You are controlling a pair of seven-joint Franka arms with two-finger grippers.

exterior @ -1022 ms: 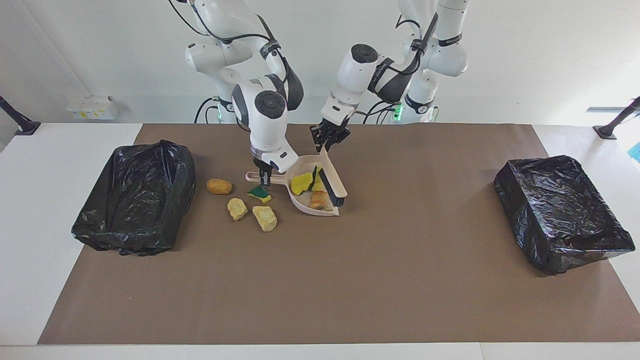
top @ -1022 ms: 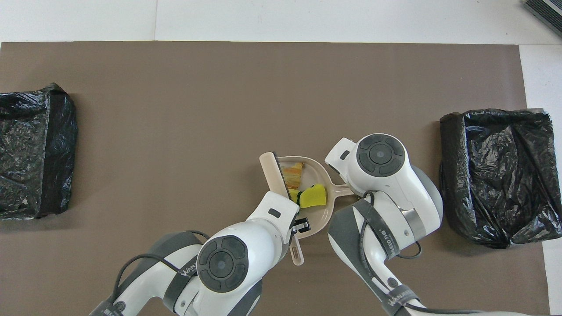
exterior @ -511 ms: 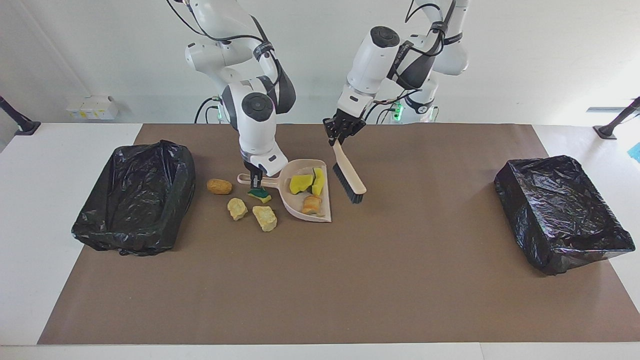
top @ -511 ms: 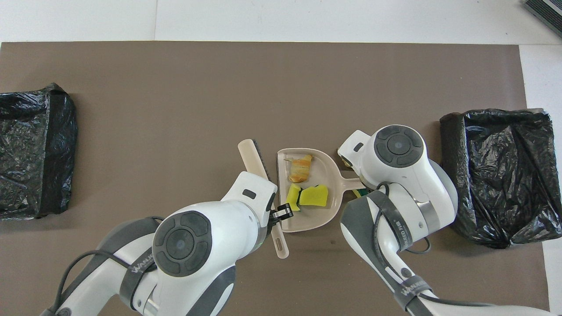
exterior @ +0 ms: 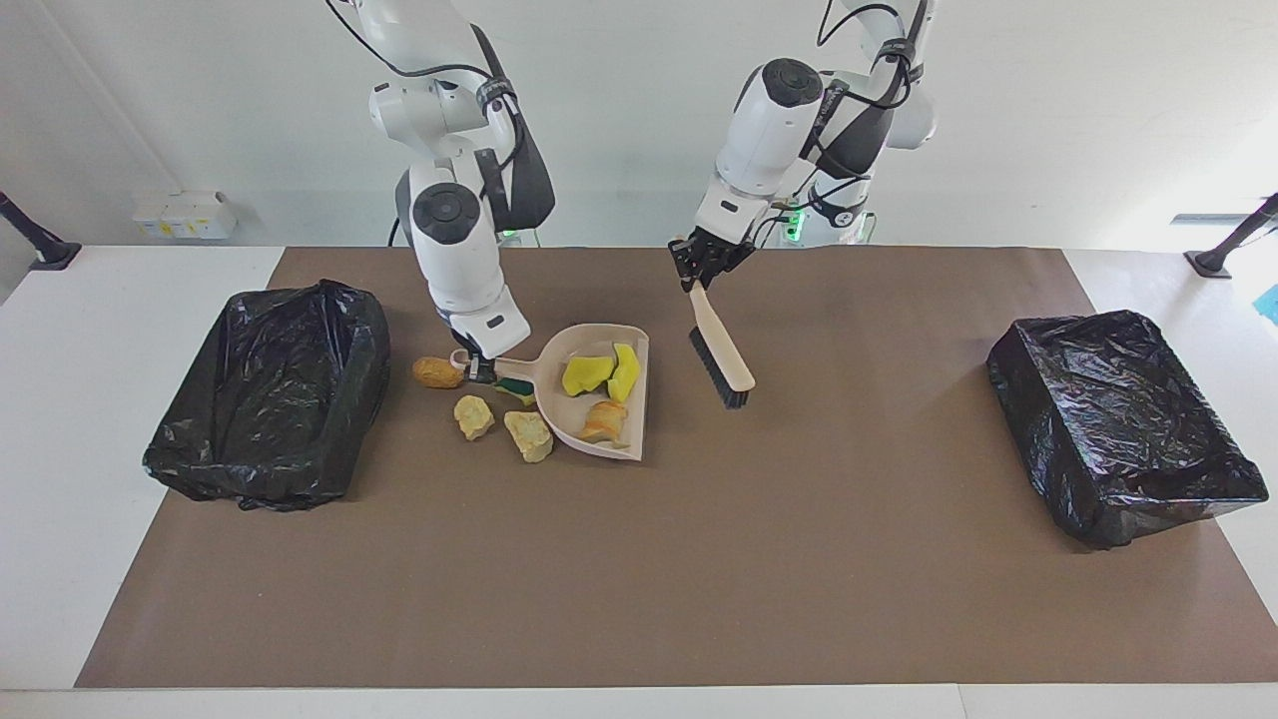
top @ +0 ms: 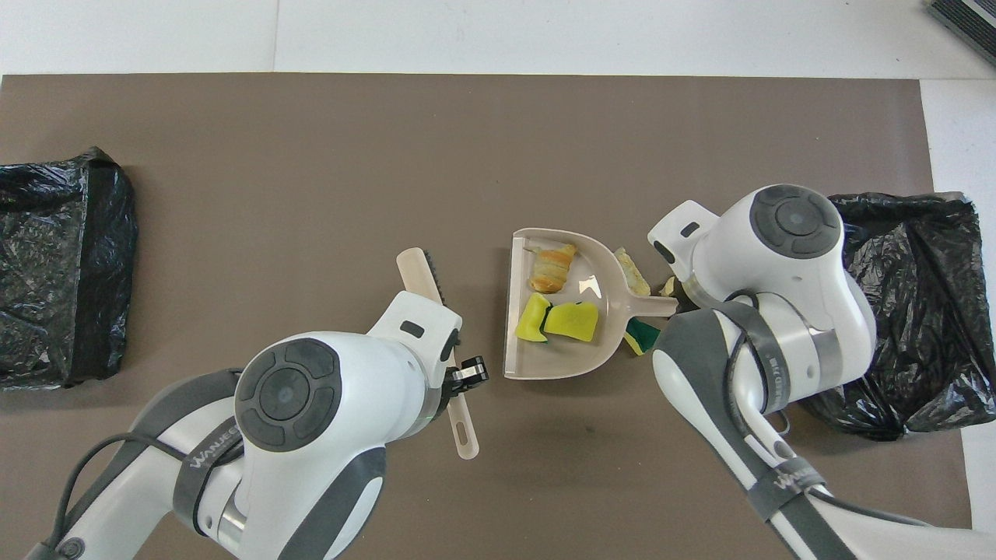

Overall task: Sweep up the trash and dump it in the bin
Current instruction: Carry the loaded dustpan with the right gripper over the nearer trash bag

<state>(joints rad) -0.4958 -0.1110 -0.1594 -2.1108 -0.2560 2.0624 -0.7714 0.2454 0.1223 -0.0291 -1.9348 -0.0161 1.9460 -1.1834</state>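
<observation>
My right claw (exterior: 477, 371) is closed on the handle of the dustpan (exterior: 597, 405), and I take this dustpan as my landmark. My left claw (exterior: 702, 277) is closed on the handle of the brush (exterior: 721, 354), which hangs in the air beside the open mouth of the dustpan, toward the left arm's end of the surface (exterior: 699, 559), with the bristles pointing down.

Inside the dustpan lie three pieces of trash (exterior: 597, 374): two yellow sponge pieces and one golden-brown pastry piece (exterior: 605, 422) close to the lip. Four more pieces are outside. A green-faced sponge piece (exterior: 516, 387) lies partly under the handle. A brownish lump (exterior: 437, 372) lies just beside the end of the handle, toward the right arm's end. Two pale foam chunks (exterior: 474, 416) lie beside the dustpan body, farther from the robots than the handle. The nearest bin (exterior: 268, 394) stands at the right arm's end, and another bin (exterior: 1123, 424) at the left arm's end.

I judge these pieces very light and soft. They will roll or bounce if the brush hits them fast, and they may slide out over the lip if I tilt the dustpan forward. So I think it is better not to pinch them, but to push them low with the bristles, and to hold the dustpan only at its stiff handle, keeping it level.
</observation>
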